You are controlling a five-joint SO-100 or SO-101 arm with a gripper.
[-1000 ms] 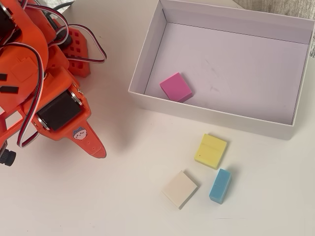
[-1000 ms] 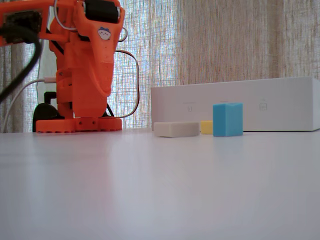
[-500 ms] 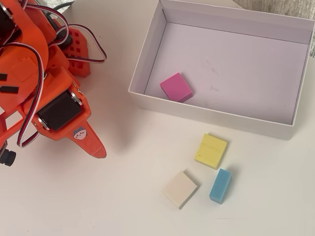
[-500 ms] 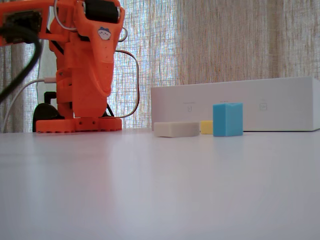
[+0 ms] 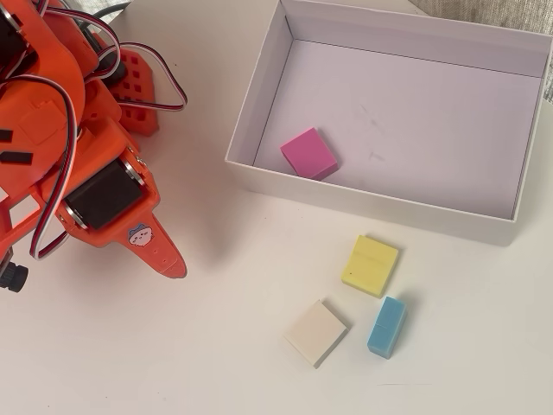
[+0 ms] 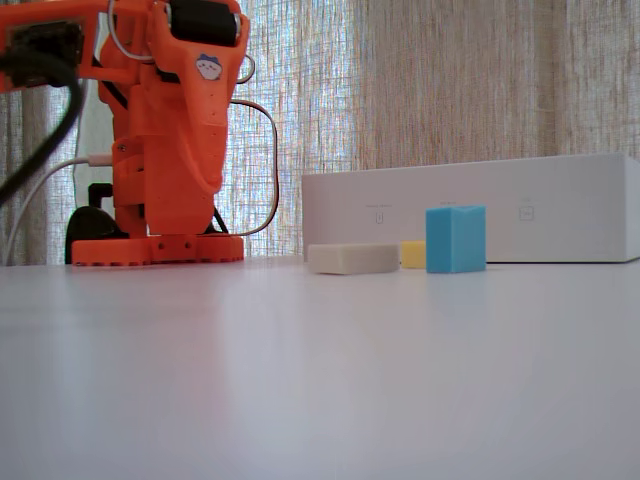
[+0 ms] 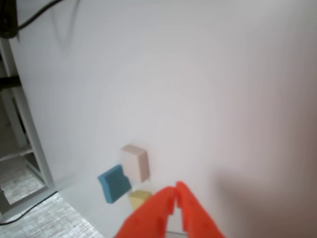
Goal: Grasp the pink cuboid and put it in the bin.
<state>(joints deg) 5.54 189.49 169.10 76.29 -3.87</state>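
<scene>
- One pink cuboid lies flat inside the bin, in the corner nearest the gripper, just beside the near wall. Judged from this, the task looks done, so little can go wrong with the block itself.
- The gripper is away from the bin, over bare table; in the wrist view its fingertips meet with nothing between them, so it is closed and empty.
- A risk: if the arm swings back toward the bin at a low height, the closed tips could knock the near wall and shift the bin, since it is only light card.
- Three other blocks lie ahead of the gripper, outside the bin: yellow, cream and blue, with yellow and blue nearly touching.
- A second risk: a needless new grasp could take one of these, the wrong colour, or scatter the close pair.
</scene>
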